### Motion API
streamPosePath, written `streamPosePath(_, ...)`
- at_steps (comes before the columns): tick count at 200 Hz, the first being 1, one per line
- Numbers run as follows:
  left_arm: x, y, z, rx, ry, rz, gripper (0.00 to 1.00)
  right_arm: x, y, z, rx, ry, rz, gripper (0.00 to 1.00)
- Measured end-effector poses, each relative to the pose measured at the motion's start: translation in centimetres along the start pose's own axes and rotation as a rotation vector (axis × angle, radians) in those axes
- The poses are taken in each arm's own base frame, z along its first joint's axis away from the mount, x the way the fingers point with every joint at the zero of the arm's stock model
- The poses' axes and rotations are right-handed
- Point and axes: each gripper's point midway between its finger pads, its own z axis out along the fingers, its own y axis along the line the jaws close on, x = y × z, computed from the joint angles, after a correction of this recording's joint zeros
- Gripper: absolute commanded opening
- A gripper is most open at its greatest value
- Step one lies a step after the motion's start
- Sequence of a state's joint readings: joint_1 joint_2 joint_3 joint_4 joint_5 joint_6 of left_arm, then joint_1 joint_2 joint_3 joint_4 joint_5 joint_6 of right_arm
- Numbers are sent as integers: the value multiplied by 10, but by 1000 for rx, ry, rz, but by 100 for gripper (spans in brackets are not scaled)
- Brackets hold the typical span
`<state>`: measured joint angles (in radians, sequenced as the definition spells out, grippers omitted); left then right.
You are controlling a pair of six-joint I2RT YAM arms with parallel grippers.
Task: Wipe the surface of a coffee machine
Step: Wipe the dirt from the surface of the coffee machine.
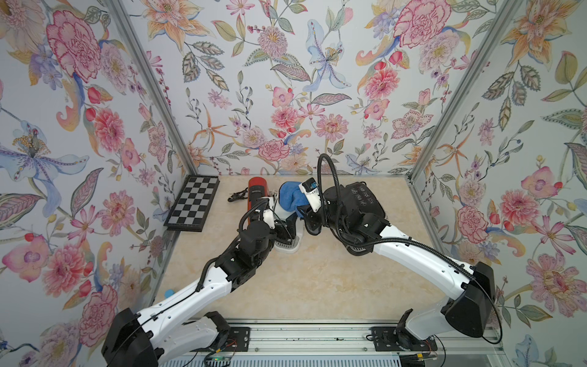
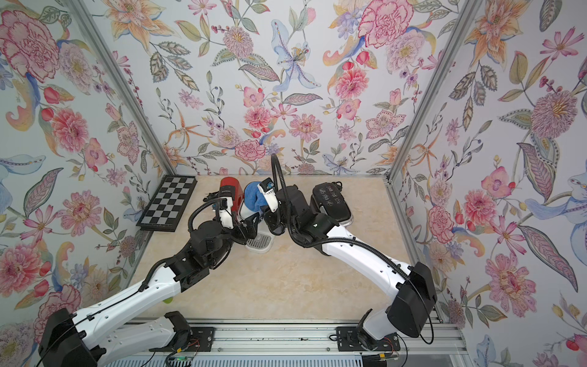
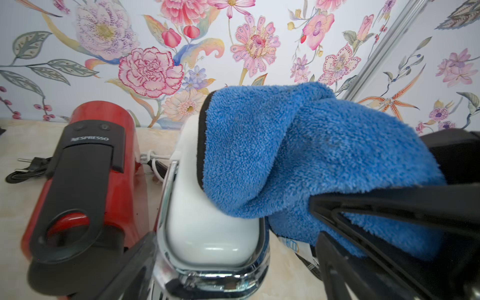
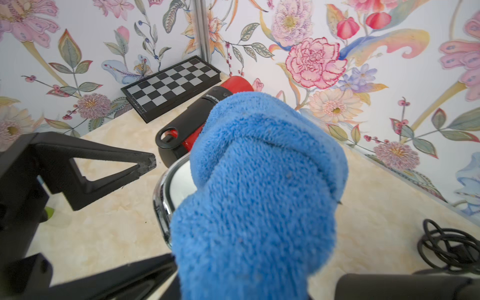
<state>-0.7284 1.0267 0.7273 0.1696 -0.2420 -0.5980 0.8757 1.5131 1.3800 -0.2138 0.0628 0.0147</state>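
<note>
My right claw [image 1: 300, 210] pinches the bunched cloth [image 3: 298, 155], soft and light, I'd judge; left claw [image 3: 232, 223] is spread astride the slick machine [image 3: 202, 233].

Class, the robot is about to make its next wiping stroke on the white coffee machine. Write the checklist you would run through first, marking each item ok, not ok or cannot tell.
1. Blue cloth held by the right tool: ok, shut on it.
2. Cloth on the white coffee machine: ok, draped over its top.
3. Left tool clear of the cloth: cannot tell; it stands open astride the machine's front, close to the cloth.
4. Machine steadied against the push: cannot tell.
5. Room beside the red coffee machine: not ok, it stands very close alongside.
</note>
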Motion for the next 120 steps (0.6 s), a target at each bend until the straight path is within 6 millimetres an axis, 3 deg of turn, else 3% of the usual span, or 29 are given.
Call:
streamPosePath(28, -14, 36, -19, -74, -58, -68, 93, 0, 32, 23, -94, 22, -9, 33)
streamPosePath(62, -12, 56, -35, -116, -88, -116, 93, 5, 43, 62, -104, 56, 2, 32)
streamPosePath(91, 4, 69, -32, -150, -54, -120, 93, -9, 32, 82, -70, 40, 23, 32)
streamPosePath(120, 23, 76, -31, -165, -18, -111, 93, -18, 2, 94, -11, 28, 65, 32)
